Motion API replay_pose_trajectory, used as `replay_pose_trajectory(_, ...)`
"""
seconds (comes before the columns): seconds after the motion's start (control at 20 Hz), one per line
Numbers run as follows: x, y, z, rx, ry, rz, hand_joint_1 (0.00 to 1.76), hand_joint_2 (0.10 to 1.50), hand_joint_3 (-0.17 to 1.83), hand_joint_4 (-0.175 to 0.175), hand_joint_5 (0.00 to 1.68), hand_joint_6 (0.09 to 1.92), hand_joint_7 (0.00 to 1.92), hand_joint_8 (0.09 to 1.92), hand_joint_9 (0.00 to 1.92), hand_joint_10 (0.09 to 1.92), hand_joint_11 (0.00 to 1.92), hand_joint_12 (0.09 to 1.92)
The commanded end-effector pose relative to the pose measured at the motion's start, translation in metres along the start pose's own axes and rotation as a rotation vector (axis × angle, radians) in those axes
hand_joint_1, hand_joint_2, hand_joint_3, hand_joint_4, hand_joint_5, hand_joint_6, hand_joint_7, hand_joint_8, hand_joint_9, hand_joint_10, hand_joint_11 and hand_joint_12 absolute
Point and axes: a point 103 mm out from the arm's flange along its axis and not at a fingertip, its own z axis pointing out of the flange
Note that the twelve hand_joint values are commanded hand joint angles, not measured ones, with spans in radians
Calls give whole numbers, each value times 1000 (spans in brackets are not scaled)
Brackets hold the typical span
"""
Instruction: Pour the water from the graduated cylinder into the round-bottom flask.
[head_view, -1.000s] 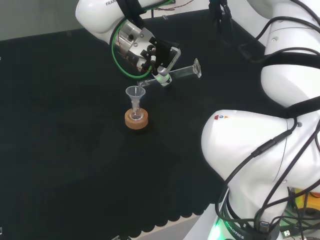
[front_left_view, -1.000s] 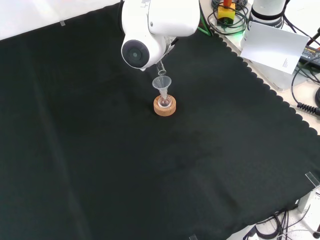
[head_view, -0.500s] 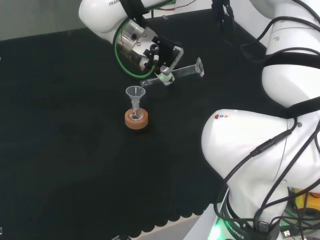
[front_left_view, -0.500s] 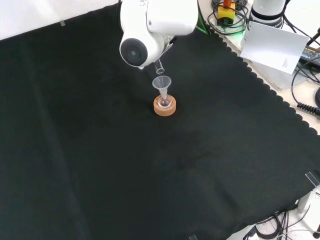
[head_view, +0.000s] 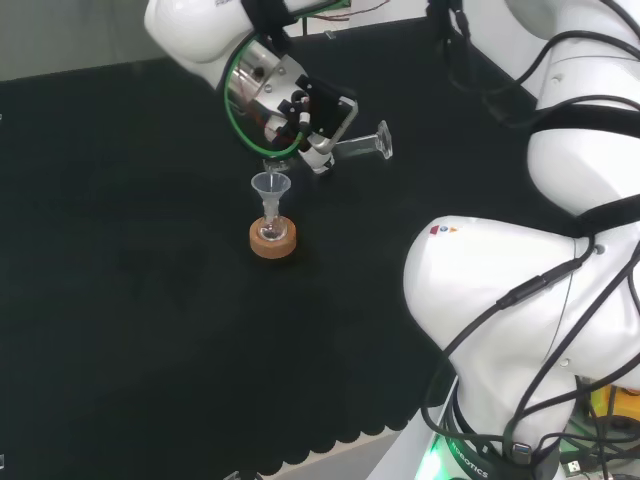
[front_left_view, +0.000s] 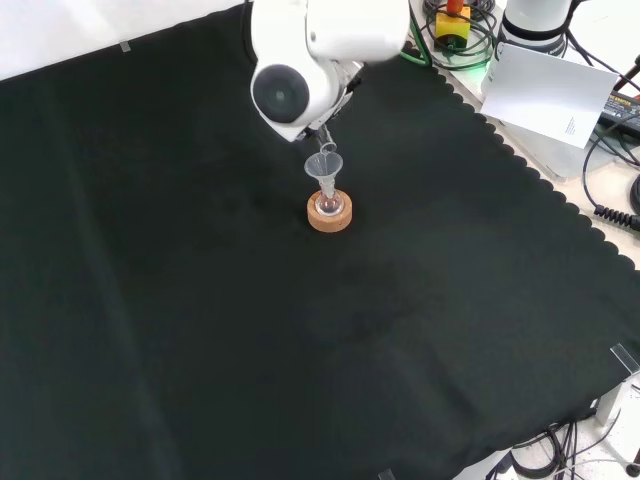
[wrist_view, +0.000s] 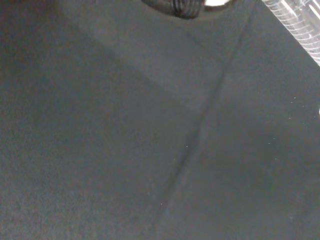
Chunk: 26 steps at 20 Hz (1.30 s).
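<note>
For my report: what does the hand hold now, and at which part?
The hand holds the graduated cylinder, tipped sideways, around its tube near the mouth end.

Black cloth (front_left_view: 200, 330) with a scalloped edge covers the bench; cables (front_left_view: 610, 200) lie beside it.

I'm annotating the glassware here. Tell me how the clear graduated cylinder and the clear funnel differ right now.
The clear graduated cylinder lies nearly level in the air, gripped by the robot hand; the clear funnel stands upright, untouched, in the small flask on the cork ring stand. The cylinder is a long tube; the funnel is a short cone. Both are transparent.
</note>
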Motion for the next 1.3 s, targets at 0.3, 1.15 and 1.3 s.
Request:
replay_pose_trajectory(0.3, -42, 5, 35, -291, 409, -45, 1394, 1021, 1, -95, 1084, 873, 1141, 768, 1243, 562, 1133, 769)
replay_pose_trajectory(1.15, -67, 40, 48, -611, 781, -78, 1393, 1025, 2, -94, 1079, 888, 1128, 789, 1226, 588, 1131, 766)
replay_pose_trajectory(1.3, -73, 48, 54, -672, 847, -76, 1393, 1025, 2, -94, 1077, 890, 1127, 791, 1227, 588, 1130, 766)
